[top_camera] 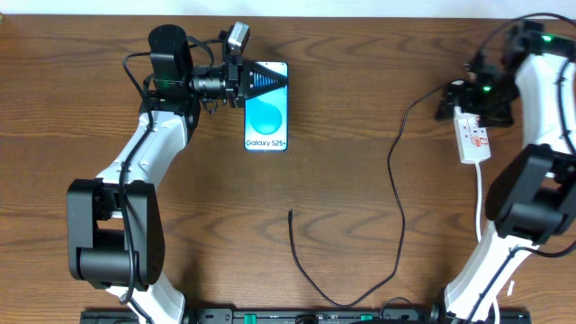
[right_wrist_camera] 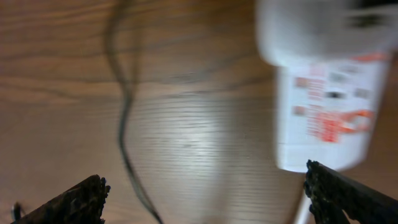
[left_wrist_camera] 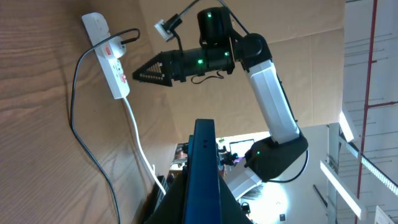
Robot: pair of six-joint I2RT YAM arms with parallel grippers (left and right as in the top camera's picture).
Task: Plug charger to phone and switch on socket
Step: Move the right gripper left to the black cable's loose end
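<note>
The phone [top_camera: 266, 112] is held up above the back left of the table, blue screen up, reading "Galaxy S25+". My left gripper [top_camera: 255, 81] is shut on its far end; the left wrist view shows the phone [left_wrist_camera: 204, 149] edge-on between the jaws [left_wrist_camera: 203, 196]. The socket [top_camera: 472, 135] lies at the far right. The charger's white plug [left_wrist_camera: 117, 45] sits in its far end. The charger cable [top_camera: 400, 225] loops down across the table, and its free tip [top_camera: 290, 213] rests on the wood mid-table. My right gripper [top_camera: 454, 101] is open and empty just above the socket's [right_wrist_camera: 326, 93] far end.
The socket's white cord [top_camera: 479, 202] runs toward the front edge beside the right arm's base [top_camera: 526, 202]. The left arm's base [top_camera: 193, 321] stands at the front left. A black rail [top_camera: 297, 316] lines the front edge. The wrist view of the right gripper is blurred.
</note>
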